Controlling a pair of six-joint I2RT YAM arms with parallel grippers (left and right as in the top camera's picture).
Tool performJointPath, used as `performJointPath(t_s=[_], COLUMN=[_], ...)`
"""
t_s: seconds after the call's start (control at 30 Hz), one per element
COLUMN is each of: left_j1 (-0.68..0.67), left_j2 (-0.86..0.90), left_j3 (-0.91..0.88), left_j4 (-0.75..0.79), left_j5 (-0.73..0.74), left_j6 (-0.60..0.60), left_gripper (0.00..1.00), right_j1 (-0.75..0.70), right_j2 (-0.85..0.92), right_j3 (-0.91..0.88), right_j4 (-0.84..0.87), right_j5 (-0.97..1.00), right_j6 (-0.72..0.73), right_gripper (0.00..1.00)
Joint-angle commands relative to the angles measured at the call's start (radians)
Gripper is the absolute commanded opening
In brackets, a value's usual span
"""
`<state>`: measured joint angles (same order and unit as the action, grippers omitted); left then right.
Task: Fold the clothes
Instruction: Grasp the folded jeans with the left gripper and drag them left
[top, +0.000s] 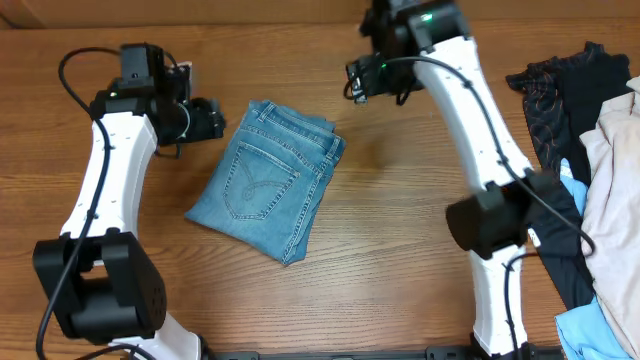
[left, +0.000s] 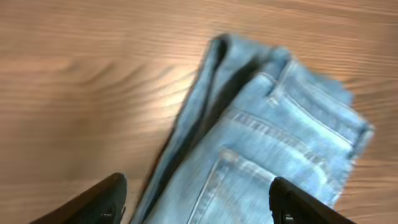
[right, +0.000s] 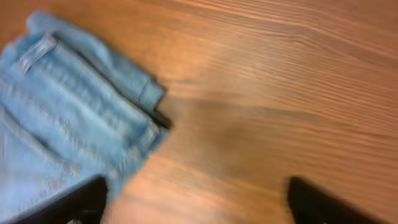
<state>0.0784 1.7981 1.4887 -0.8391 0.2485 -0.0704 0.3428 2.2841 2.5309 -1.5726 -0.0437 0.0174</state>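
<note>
The left pincer (top: 207, 121) is gaping wide, holding nothing, just left of the folded jeans (top: 268, 180), which are lying mid-tabletop (top: 400, 230). The right pincer (top: 362, 76) is hovering wide and empty near their upper-right corner. Other clothes (top: 600, 160) are lying heaped far right.

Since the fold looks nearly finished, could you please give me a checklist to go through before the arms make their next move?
1. Left gripper open and holding nothing: ok.
2. Right gripper open and holding nothing: ok.
3. Jeans folded into one compact bundle, back pocket facing up: ok.
4. Jeans lying apart from the pile of other clothes on the right side of the table: ok.
5. Hidden lower layers lined up under the top one: cannot tell.
</note>
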Motion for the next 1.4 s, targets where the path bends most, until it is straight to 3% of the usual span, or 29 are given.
performJointPath(t_s=[0.0, 0.07, 0.33, 0.43, 0.47, 0.57, 0.67, 0.77, 0.93, 1.13, 1.2, 1.37], left_j1=[-0.010, -0.010, -0.013, -0.026, -0.031, -0.060, -0.077, -0.055, 0.095, 0.355, 0.477, 0.650], left_j2=[0.126, 0.195, 0.390, 0.443, 0.455, 0.489, 0.492, 0.483, 0.428, 0.401, 0.401, 0.401], left_j3=[0.001, 0.001, 0.001, 0.001, 0.001, 0.001, 0.001, 0.001, 0.001, 0.033, 0.105, 0.337], left_j4=[0.083, 0.119, 0.209, 0.186, 0.175, 0.106, 0.061, 0.008, -0.106, -0.058, -0.069, -0.151], left_j5=[0.209, 0.300, 0.347, 0.394, 0.408, 0.413, 0.345, 0.285, 0.072, 0.049, 0.000, 0.014], left_j6=[0.106, 0.133, 0.138, 0.138, 0.138, 0.174, 0.204, 0.201, 0.174, 0.129, 0.016, 0.010], left_gripper=[0.79, 0.81, 0.84, 0.79, 0.75, 0.48, 0.14, 0.04, 0.04, 0.04, 0.04, 0.04], right_j1=[-0.061, -0.104, -0.216, -0.220, -0.220, -0.220, -0.220, -0.220, -0.220, -0.220, -0.220, -0.220], right_j2=[-0.066, -0.088, -0.106, -0.106, -0.106, -0.106, -0.106, -0.106, -0.106, -0.106, -0.106, -0.106], right_j3=[0.019, 0.019, 0.016, 0.016, 0.016, 0.016, 0.016, 0.016, 0.015, 0.015, 0.015, 0.015], right_j4=[-0.057, -0.076, -0.121, -0.121, -0.121, -0.121, -0.121, -0.121, -0.121, -0.121, -0.121, -0.121], right_j5=[0.048, 0.051, 0.031, 0.031, 0.031, 0.032, 0.032, 0.036, 0.047, 0.051, 0.051, 0.050], right_j6=[0.027, 0.061, 0.114, 0.114, 0.114, 0.114, 0.114, 0.114, 0.114, 0.114, 0.114, 0.114], right_gripper=[1.00, 1.00, 1.00, 1.00, 1.00, 1.00, 1.00, 1.00, 1.00, 1.00, 1.00, 1.00])
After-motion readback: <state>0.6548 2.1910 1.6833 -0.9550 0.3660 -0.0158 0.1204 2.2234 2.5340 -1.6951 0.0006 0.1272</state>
